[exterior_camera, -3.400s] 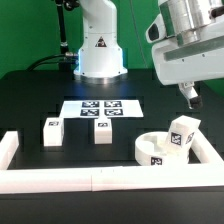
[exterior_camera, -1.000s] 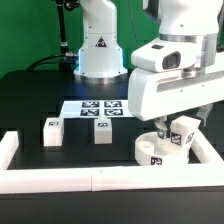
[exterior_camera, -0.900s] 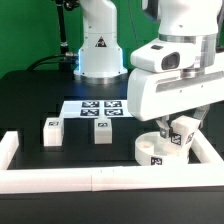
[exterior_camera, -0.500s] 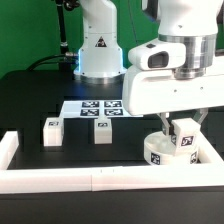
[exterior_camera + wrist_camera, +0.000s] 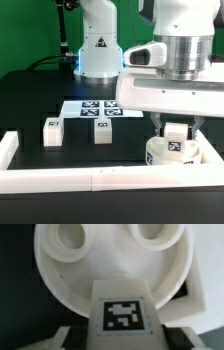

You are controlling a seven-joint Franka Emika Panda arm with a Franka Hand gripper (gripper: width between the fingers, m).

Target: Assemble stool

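The round white seat disc (image 5: 178,156) lies at the exterior view's right, against the border rail. My gripper (image 5: 176,136) is directly above it, shut on a white tagged leg (image 5: 176,131) held upright over the disc. In the wrist view the leg (image 5: 122,308) sits between my fingers (image 5: 62,336), its tag facing the camera, and beyond it is the seat (image 5: 110,266) with two round sockets. Two more legs (image 5: 51,131) (image 5: 102,131) stand apart at the exterior view's left and middle.
The marker board (image 5: 100,109) lies behind the two loose legs. White border rails run along the front (image 5: 60,179) and the left (image 5: 8,150). The robot base (image 5: 100,50) stands at the back. My arm's body hides much of the right side.
My gripper came down onto the leg that leaned on the seat and closed on it. The leg now stands upright, and the seat has slid slightly toward the exterior view's right.
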